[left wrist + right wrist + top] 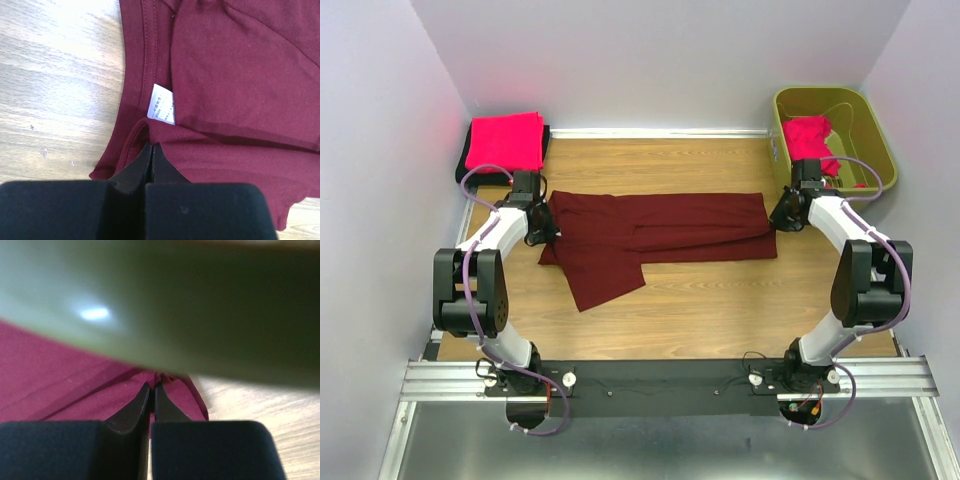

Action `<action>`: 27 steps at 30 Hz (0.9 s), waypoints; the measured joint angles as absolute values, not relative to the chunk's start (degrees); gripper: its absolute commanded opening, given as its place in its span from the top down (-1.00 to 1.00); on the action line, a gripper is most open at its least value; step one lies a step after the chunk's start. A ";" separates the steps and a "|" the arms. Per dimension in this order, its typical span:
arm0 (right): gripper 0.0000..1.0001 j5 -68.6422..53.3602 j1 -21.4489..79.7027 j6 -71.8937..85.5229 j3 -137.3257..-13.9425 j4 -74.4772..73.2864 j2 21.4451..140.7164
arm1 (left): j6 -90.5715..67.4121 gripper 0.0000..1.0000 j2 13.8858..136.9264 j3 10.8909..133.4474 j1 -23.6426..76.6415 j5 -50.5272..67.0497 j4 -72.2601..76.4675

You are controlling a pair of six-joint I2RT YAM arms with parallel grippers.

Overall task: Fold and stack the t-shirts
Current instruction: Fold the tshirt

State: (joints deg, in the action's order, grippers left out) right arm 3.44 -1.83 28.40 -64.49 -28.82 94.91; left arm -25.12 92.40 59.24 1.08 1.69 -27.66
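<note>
left gripper (151, 150) pinching maroon t-shirt (660, 225) collar near table's (720, 310) left edge, bare wood in front, right gripper (151, 389) crowded beside olive bin (855, 115), view blurred, its grip impossible to tell

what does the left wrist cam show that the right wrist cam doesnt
Only the left wrist view: a white label tucked under a fold by the stitched neckline of the maroon t-shirt.
Only the right wrist view: the wall of the olive-green bin, blurred and close above.
Both: the maroon t-shirt lying on the wooden table, with that arm's own gripper nipping the cloth's edge. The left gripper is shut tight and the right gripper very nearly so.
</note>
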 measured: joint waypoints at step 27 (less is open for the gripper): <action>-0.51 5.96 2.33 24.69 -65.60 -25.89 96.07 | -27.66 -0.16 88.14 55.40 -1.06 0.03 -26.04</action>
State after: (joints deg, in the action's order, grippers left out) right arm 5.96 2.33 24.69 -65.60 -25.89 96.07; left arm -27.66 88.14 55.40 -1.06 0.03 -26.04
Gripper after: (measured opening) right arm 0.713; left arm 0.575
